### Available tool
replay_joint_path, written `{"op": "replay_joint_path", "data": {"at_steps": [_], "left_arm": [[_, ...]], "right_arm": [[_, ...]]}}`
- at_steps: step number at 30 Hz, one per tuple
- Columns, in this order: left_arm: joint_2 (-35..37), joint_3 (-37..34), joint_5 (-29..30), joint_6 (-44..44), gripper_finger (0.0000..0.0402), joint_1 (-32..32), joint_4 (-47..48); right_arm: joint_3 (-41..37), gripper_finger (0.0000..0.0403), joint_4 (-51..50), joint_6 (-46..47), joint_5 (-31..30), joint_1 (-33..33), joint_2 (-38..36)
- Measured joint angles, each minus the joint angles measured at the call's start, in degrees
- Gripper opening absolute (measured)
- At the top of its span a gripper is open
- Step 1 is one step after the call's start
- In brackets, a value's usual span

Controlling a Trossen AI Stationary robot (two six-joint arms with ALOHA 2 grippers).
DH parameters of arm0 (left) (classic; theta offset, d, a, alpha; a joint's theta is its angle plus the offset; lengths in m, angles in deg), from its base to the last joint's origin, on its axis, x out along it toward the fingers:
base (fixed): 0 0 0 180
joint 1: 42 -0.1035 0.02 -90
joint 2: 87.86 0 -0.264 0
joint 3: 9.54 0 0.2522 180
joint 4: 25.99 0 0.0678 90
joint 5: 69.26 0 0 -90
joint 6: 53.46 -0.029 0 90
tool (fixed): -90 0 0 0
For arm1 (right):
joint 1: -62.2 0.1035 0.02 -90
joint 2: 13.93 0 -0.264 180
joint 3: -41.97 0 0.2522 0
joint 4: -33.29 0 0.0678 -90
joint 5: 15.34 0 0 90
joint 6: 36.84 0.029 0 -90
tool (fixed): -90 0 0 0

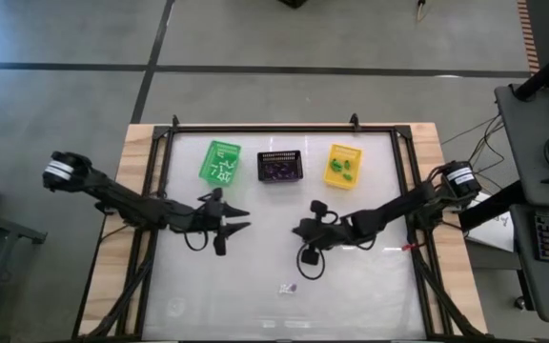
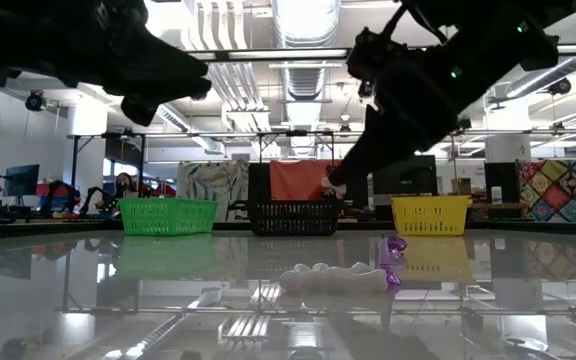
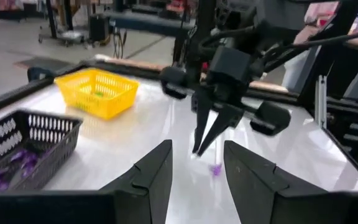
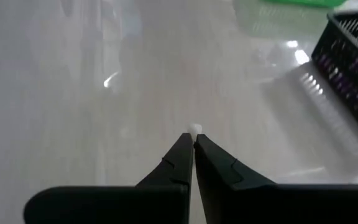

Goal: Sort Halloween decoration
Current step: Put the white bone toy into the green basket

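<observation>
The Halloween decoration shows as tiny trinkets. A white one (image 1: 284, 289) and a purple one (image 1: 293, 286) lie on the glass table near its front edge; they also appear in the low view, white (image 2: 333, 278) and purple (image 2: 395, 255). Another white trinket (image 4: 194, 129) sits at the tips of my right gripper (image 1: 294, 232), which is shut above the table's middle. My left gripper (image 1: 248, 219) hangs open to its left, fingers pointing at the right gripper, with nothing between them. My right gripper pinches the white trinket (image 4: 195, 129) between the very ends of its two fingers (image 4: 178, 155), so that a bit of white pokes out past them. The fingers slant downward from the table's right side. The trinket is lifted clear of the glass.
Along the far side stand three small baskets in a row: green (image 1: 220, 162) with white pieces, black (image 1: 280, 166) with purple pieces, yellow (image 1: 343, 164) with green pieces. A black frame (image 1: 284, 128) edges the glass. Mostly bare glass lies between the arms and the front edge.
</observation>
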Motion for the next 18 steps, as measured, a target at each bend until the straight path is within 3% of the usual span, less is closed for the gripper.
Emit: {"op": "replay_joint_path", "data": {"at_steps": [13, 18], "left_arm": [[-8.85, 0.00, -0.39, -3.43, 0.0127, 0.00, -11.33], [-12.83, 0.37, -5.68, -6.39, 0.0127, 0.02, -17.65]], "right_arm": [[-0.27, 0.0008, 14.67, -8.53, 2.12, -0.87, -0.88], [-0.61, 0.0008, 22.54, -11.98, 4.92, -1.79, -0.88]]}}
